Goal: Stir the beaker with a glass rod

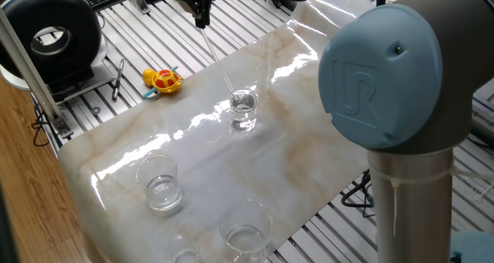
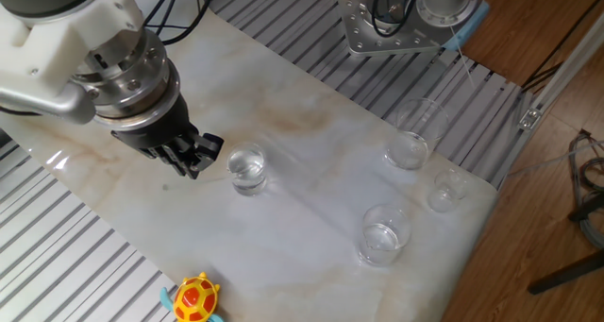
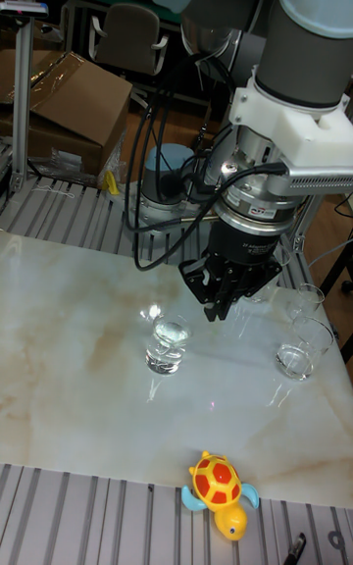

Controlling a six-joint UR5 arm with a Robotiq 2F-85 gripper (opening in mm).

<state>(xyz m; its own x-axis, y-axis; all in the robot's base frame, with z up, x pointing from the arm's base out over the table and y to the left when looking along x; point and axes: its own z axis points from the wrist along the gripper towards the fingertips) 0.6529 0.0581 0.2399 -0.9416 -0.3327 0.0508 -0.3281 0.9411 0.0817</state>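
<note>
The beaker (image 1: pixel 243 110) is a small clear glass with clear liquid, standing mid-table on the marble-look top; it also shows in the other fixed view (image 2: pixel 247 169) and the tall view (image 3: pixel 169 343). The glass rod (image 1: pixel 219 59) slants from my gripper down into the beaker, its lower end inside the glass. My gripper (image 1: pixel 201 16) is shut on the rod's upper end, up and behind the beaker. In the other fixed view the gripper (image 2: pixel 196 161) sits just left of the beaker, and the rod barely shows there. In the tall view the gripper (image 3: pixel 218 312) hangs right of the beaker.
Wider clear beakers stand near the table's edge (image 1: pixel 158 183) (image 1: pixel 247 234) (image 2: pixel 411 138) (image 2: pixel 382 235), with a small glass (image 2: pixel 448 188) between them. A yellow and red toy turtle (image 1: pixel 162 79) (image 3: pixel 221 487) lies on the slatted frame. A black round device (image 1: pixel 50 35) stands at the left.
</note>
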